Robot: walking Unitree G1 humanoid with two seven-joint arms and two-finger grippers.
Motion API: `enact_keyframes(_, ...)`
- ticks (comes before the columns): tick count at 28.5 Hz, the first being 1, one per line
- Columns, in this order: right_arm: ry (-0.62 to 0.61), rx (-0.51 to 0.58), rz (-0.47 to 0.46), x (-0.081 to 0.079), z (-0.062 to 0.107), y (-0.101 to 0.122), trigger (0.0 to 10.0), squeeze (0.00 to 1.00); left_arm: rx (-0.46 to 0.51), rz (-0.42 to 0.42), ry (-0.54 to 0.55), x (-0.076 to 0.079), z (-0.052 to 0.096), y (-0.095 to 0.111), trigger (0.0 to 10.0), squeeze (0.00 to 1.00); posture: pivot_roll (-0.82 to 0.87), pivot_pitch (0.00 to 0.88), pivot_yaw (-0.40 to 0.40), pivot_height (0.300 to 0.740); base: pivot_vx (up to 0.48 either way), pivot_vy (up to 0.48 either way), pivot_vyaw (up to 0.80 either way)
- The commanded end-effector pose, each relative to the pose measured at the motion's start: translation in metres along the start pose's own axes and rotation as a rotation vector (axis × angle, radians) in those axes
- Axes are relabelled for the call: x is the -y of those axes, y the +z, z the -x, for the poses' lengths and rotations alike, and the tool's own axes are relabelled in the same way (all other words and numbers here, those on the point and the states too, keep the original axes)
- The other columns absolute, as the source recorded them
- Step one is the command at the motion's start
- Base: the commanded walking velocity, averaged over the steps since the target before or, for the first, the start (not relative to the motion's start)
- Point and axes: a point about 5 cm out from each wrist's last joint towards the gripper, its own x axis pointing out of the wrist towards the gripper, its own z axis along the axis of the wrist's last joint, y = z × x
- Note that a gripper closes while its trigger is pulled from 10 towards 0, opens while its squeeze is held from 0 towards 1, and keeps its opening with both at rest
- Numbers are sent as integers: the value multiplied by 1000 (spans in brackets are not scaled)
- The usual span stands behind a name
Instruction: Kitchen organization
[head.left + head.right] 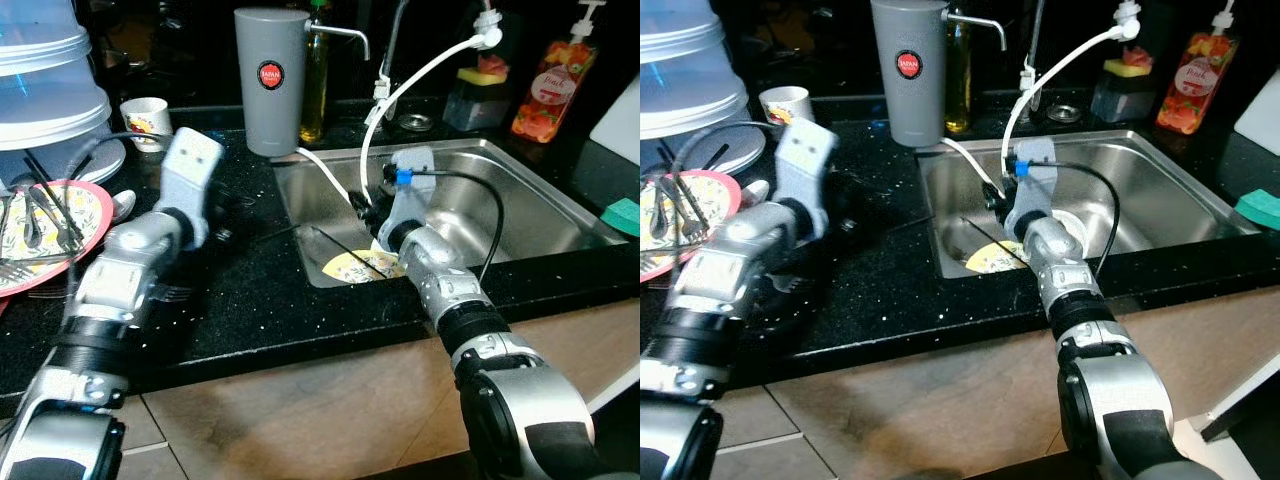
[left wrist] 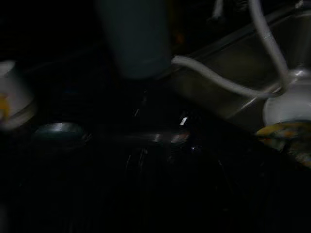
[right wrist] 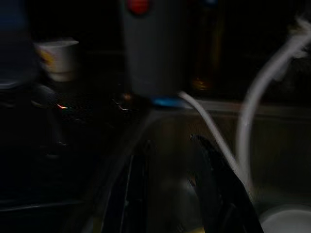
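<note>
Your thing here is the yellow patterned plate, lying flat at the bottom of the steel sink, in the corner nearest the counter. Judge it stiff, fairly light, breakable and likely wet, so expect it to slip. It lies flat on steel, so you have only its rim to take; pinch the edge nearest you and tip it up before lifting.

The right gripper is up over the sink, well above that plate, its 2 fingers parted with nothing visibly between them. A white hose curls down from the tap beside that wrist, so mind it as you lift.

The left gripper rests over the black counter; whether it is parted or clenched you cannot tell. Beyond it stand a grey tumbler and a small cup. At the far left, a pink plate holds forks.
</note>
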Motion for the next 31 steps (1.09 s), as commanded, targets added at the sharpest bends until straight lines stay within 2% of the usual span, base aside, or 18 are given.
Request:
enact_keyframes(1, 18, -17, -15, -2, 2, -5, 10000, 0, -25, -6, 24, -5, 3, -3, 10000, 0, 103, 58, -39, 740, 0, 0, 0)
enact_keyframes(2, 31, 34, -11, -10, 6, 0, 10000, 0, -36, 46, 94, -12, 11, -10, 10000, 0, 96, 53, -46, 740, 0, 0, 0)
enact_keyframes(3, 15, 58, -14, -10, 9, 2, 10000, 0, -27, 53, 115, -14, 15, -11, 10000, 0, 95, 53, -49, 740, 0, 0, 0)
enact_keyframes(9, -77, 137, -75, -4, 16, 12, 10000, 0, 38, 39, 127, -11, 21, -7, 10000, 0, 96, 54, -62, 740, 0, 0, 0)
enact_keyframes(14, -96, 129, -80, -3, 22, 14, 10000, 0, 72, 20, 117, -6, 19, 0, 10000, 0, 91, 88, -58, 740, 0, 0, 0)
enact_keyframes(19, -127, 125, -78, -4, 31, 16, 10000, 0, 112, -7, 122, -5, 19, 9, 10000, 0, 89, 173, -43, 740, 0, 0, 0)
enact_keyframes(22, -148, 132, -82, -5, 36, 19, 10000, 0, 105, -32, 102, -4, 20, 9, 10000, 0, 84, 226, -26, 740, 0, 0, 0)
enact_keyframes(24, -155, 133, -85, -5, 37, 20, 10000, 0, 100, -43, 96, -3, 20, 8, 10000, 0, 84, 226, -26, 740, 0, 0, 0)
enact_keyframes(27, -167, 140, -92, -6, 38, 23, 10000, 0, 92, -69, 89, -4, 20, 8, 10000, 0, 82, 262, -14, 740, 0, 0, 0)
enact_keyframes(28, -179, 146, -103, -5, 37, 25, 10000, 0, 95, -107, 90, -7, 19, 12, 10000, 0, 83, 274, -10, 740, 0, 0, 0)
enact_keyframes(31, -188, 145, -108, -4, 37, 25, 10000, 0, 114, -120, 104, -11, 18, 21, 10000, 0, 91, 275, -11, 740, 0, 0, 0)
